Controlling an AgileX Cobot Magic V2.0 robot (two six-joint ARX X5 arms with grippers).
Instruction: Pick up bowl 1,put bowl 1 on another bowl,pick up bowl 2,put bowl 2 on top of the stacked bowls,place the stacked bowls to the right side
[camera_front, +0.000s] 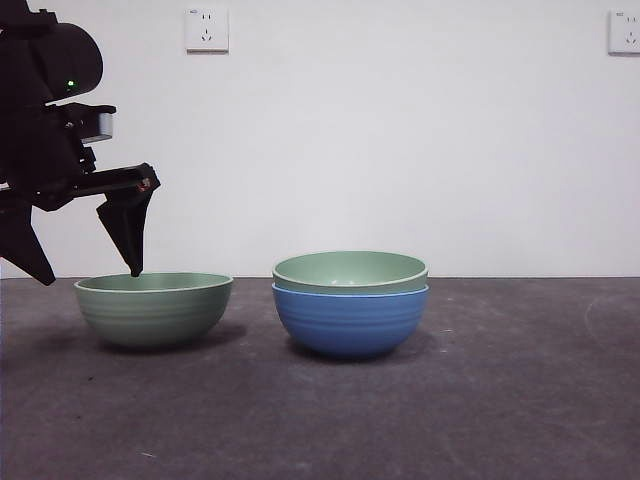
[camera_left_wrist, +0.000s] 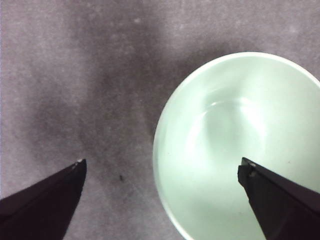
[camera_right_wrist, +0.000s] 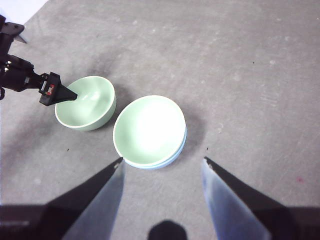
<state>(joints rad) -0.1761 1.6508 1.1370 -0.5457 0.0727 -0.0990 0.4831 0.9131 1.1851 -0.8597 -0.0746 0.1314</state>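
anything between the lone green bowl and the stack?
Nothing: only bare table between the lone green bowl and the stack, seen in front and right wrist views. The left gripper straddles the lone bowl's left rim.

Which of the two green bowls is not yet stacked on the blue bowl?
The lone green bowl under the open left gripper. The other green bowl already sits nested in the blue bowl.

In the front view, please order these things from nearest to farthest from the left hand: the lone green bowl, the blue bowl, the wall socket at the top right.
1. Lone green bowl, directly under the left hand.
2. Blue bowl, centre, carrying another green bowl.
3. Wall socket, far top right.
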